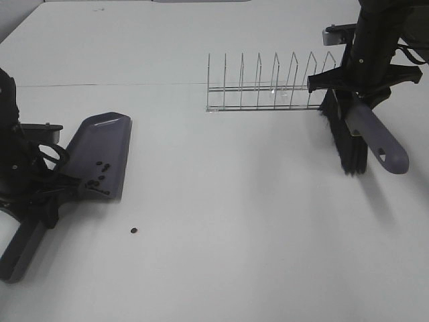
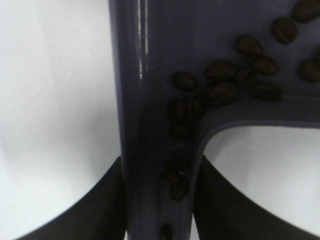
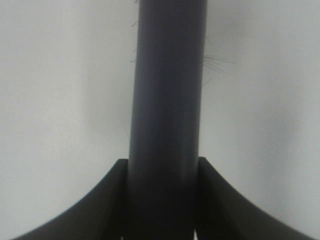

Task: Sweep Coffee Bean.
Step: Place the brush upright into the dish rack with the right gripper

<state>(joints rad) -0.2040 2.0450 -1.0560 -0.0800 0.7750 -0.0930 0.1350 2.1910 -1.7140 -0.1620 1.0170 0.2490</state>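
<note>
One coffee bean [image 1: 135, 230] lies loose on the tabletop [image 1: 234, 235], near the closest corner of the dustpan [image 1: 107, 144]. The others sit heaped at the pan's handle end, some lying in the handle channel. The left end effector [image 2: 159, 205] is clamped on that handle. The right end effector [image 3: 162, 200] grips the brush [image 1: 350, 144] by its handle, well apart, beside the rack [image 1: 268, 87]. I'd expect the beans to be light, hard and quick to roll, so there is nothing to pinch and the bristles must push them. The stray is too small to show a long axis. The dustpan's runs from near left away rightward.
</note>
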